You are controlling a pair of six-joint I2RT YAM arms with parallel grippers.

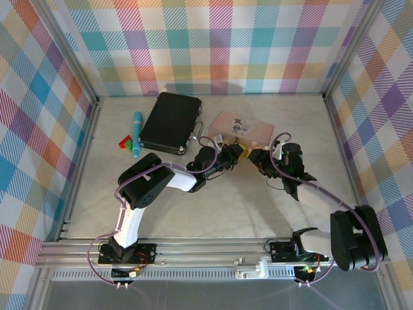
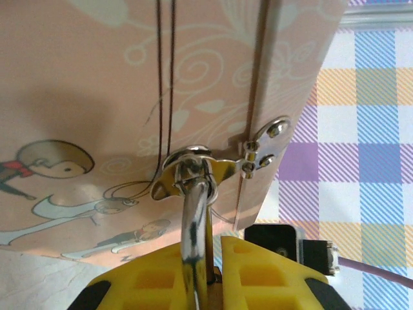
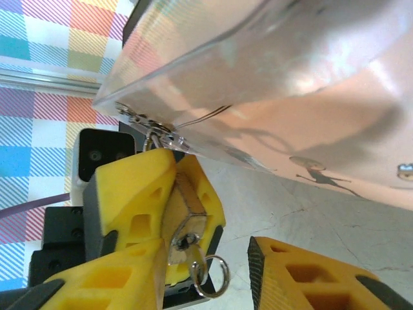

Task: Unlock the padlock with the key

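Note:
The pink picture tin [image 1: 242, 126] lies at the back middle of the table. A small brass padlock [image 3: 187, 208] hangs from the tin's hasp [image 2: 193, 169] by its silvery shackle [image 2: 195, 219]. My left gripper [image 1: 237, 153] is shut on the padlock body, its yellow fingers [image 3: 132, 187] on either side. A key with a split ring [image 3: 208, 271] sits in the keyhole at the padlock's lower end. My right gripper [image 3: 206, 258] is open, its fingertips [image 3: 303, 278] apart on both sides of the key, and it is not pinching the key.
A black case [image 1: 171, 123] lies left of the tin, with a teal pen [image 1: 137, 132] and a small red and green object [image 1: 126, 141] beside it. Checked walls enclose the table on three sides.

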